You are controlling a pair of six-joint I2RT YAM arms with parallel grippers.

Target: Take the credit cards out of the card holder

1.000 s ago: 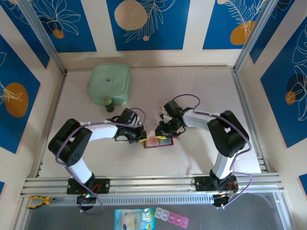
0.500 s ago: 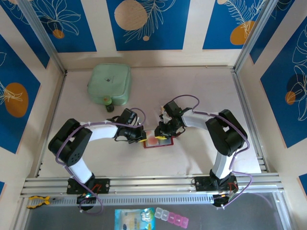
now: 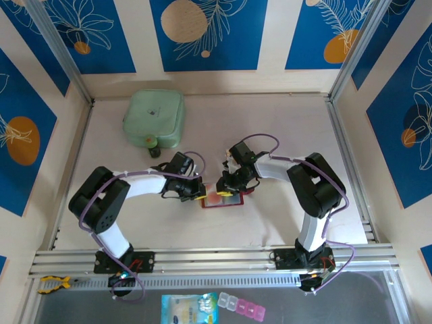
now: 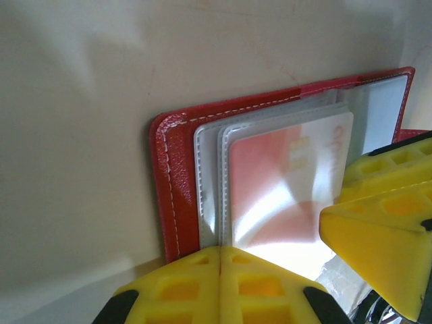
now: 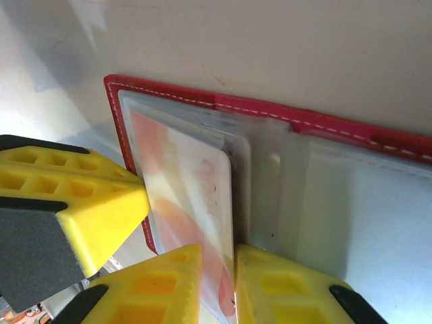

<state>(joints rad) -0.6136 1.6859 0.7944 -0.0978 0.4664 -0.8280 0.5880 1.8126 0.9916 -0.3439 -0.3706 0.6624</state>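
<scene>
Card holder (image 4: pixel 177 175), red stitched leather with clear sleeves, lies open on the pale table (image 4: pixel 81 135), left gripper (image 4: pixel 220 283) pressed together at its edge, right gripper (image 5: pixel 216 283) part open at the edge of a glossy red-spotted credit card (image 5: pixel 192 202).

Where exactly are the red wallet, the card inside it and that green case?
card holder (image 4: pixel 174 182): left wrist view, on its red stitched left border.
credit card (image 4: pixel 280 182): left wrist view, on the card's pale-and-red face.
mint-green case (image 3: pixel 154 116): top view, on the middle of its lid.
</scene>
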